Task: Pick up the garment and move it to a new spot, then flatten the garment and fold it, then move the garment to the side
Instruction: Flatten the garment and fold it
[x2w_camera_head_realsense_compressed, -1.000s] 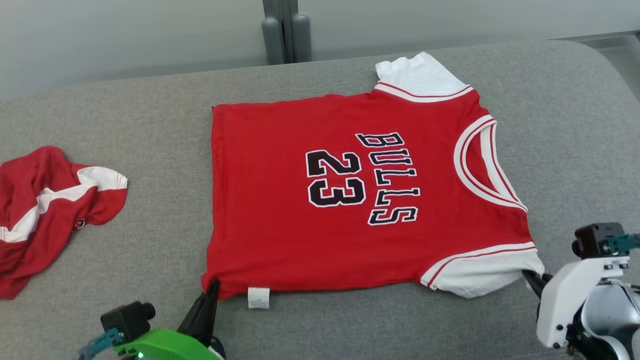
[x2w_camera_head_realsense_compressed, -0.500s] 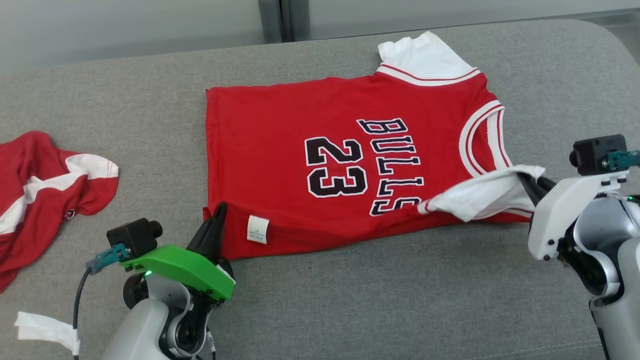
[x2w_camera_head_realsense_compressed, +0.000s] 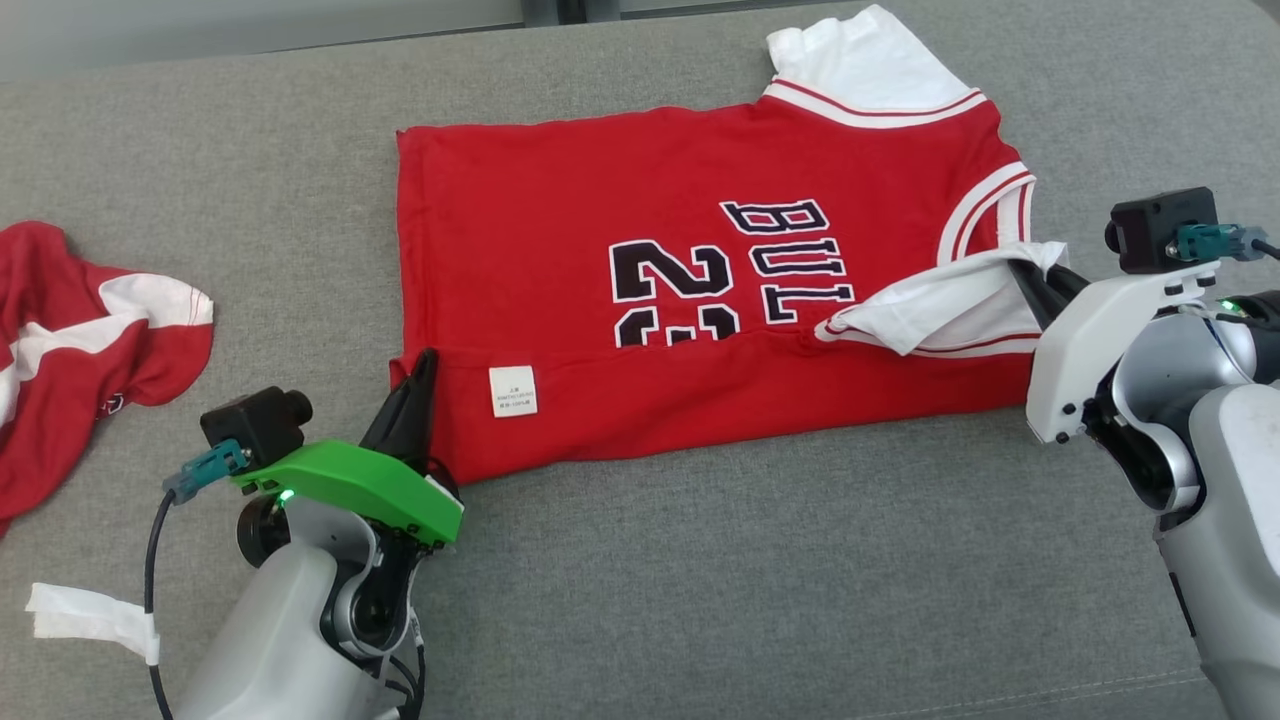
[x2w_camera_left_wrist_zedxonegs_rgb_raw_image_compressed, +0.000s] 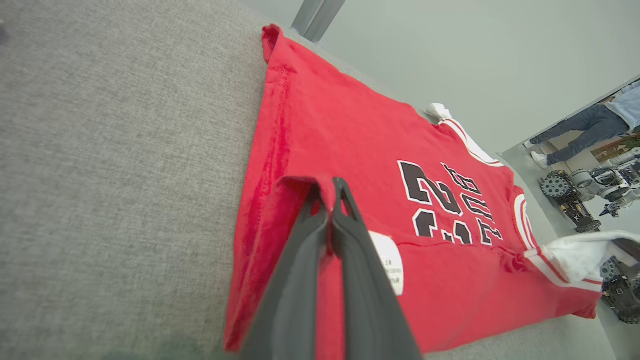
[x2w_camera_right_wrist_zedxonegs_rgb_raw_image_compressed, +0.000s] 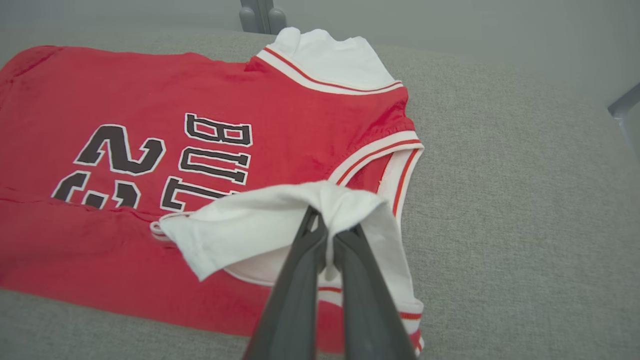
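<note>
The red shirt is spread on the gray cushion, its near edge folded over the numbers. Its bottom corner is pinched tight by the left pincer, pointed up from the lower left. Its white sleeve is held up by the clenched right pincer, pointed in from the right.

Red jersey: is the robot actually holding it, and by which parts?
Yes, both grippers hold the jersey. The left gripper pinches its red bottom corner beside the white label; the right gripper pinches the near white sleeve, drawn over the front.
</note>
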